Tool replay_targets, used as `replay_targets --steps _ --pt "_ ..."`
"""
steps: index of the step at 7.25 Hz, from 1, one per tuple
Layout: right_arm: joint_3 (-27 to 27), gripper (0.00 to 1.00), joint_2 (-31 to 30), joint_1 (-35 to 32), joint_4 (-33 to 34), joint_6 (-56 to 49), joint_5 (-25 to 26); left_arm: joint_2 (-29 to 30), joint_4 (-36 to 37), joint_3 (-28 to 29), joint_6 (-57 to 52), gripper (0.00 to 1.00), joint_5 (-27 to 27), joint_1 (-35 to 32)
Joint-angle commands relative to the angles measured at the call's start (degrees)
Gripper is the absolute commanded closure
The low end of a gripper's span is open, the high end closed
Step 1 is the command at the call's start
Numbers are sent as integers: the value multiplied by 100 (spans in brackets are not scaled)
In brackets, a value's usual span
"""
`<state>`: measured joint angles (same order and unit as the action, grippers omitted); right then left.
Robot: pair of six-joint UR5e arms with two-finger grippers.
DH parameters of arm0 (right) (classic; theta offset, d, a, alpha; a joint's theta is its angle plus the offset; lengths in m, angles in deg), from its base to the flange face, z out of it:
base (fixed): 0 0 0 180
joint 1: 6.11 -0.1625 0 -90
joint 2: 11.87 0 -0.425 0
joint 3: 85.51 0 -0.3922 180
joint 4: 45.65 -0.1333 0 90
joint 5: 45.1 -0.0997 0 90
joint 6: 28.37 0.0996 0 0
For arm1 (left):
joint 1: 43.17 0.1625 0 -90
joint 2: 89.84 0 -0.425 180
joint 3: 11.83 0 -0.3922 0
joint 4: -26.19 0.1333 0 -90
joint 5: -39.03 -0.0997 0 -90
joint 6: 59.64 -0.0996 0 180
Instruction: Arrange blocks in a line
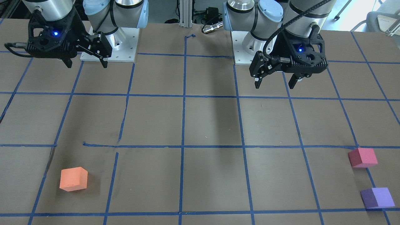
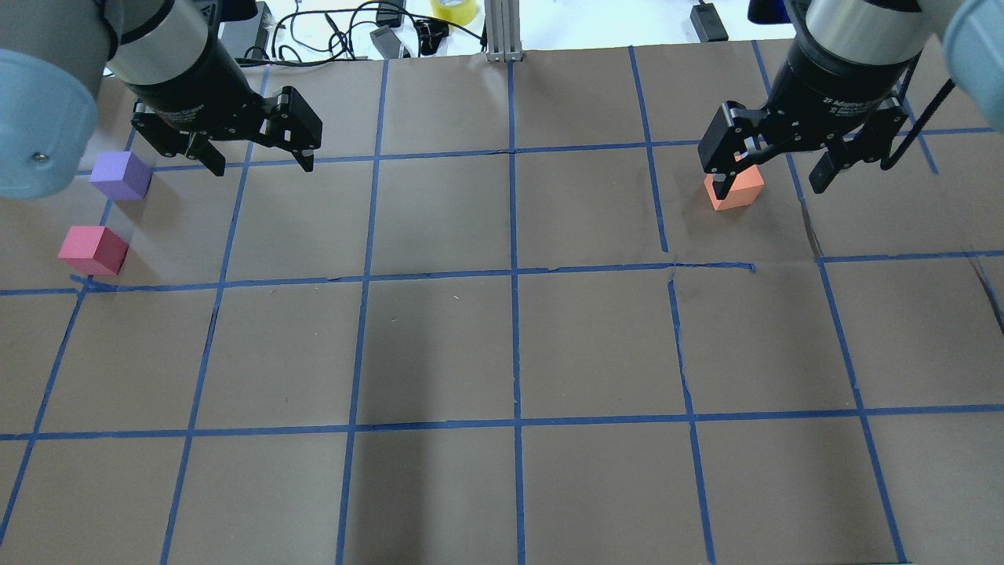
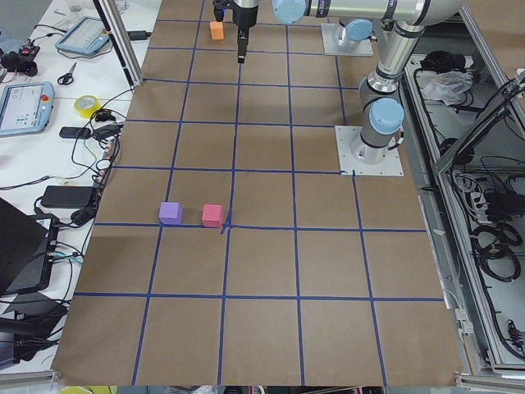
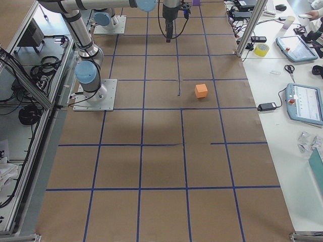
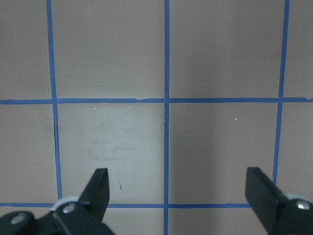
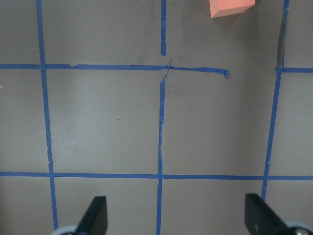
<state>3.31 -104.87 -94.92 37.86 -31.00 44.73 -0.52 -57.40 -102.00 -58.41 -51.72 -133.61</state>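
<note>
**Taped brown desk (image 2: 439, 345), no line yet**

Left hand (image 2: 263, 161) and right hand (image 2: 770, 187) both released, raised, grasping nothing. Orange block (image 1: 73, 178) alone on right side. Pinkish-red block (image 2: 92, 250) and purple block (image 2: 120, 175) near each other, not touching, at left edge.

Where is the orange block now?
Overhead view: the orange block sits alone on the robot's right side, far from the pinkish-red block and purple block at left.
</note>
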Motion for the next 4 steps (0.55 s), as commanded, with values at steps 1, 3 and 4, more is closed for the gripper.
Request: replay_targets --steps 1,3,4 --pt "21 0 -25 -5 -1 0 -27 -11 0 0 0 0 -4 0" --pt "22 0 -16 -5 51 0 -45 -11 0 0 0 0 -4 0" --pt "22 0 -25 -5 52 0 -62 -11 0 0 0 0 -12 0"
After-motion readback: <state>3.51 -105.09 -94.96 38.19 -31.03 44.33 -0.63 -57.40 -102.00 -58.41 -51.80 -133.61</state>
